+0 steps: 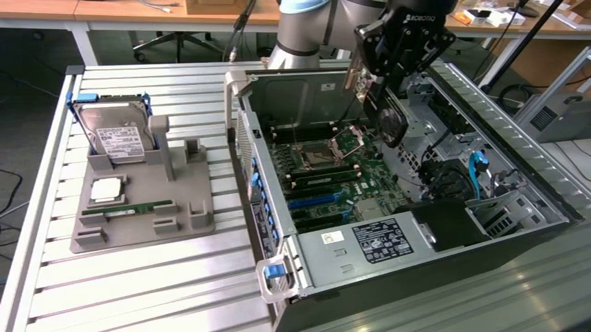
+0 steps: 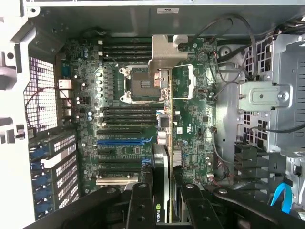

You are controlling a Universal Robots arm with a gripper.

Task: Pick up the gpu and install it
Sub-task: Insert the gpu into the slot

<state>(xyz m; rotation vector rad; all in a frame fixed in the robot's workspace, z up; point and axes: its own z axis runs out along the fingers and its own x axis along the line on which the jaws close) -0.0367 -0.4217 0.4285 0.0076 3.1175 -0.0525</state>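
Transport stage of the install: the gripper [image 1: 381, 81] pinches the gpu [image 1: 394, 119] on edge. The card hangs beneath it over the open computer case [image 1: 295, 93], above the motherboard [image 2: 119, 114]. Seating it, I judge, calls for squaring its connector edge over the blue slot [image 2: 121, 141] below.

The computer case [image 1: 242, 131] lies on the table [image 1: 138, 290]. Beside the case, on the exterior view's left, sits a holder tray [image 1: 189, 190]. On it a hard drive [image 1: 115, 135] stands level with the case's far half, and a RAM stick [image 1: 129, 207] lies level with its middle. Over the case's motherboard [image 1: 356, 176], the gripper [image 1: 374, 86] holds the gpu [image 1: 392, 121].
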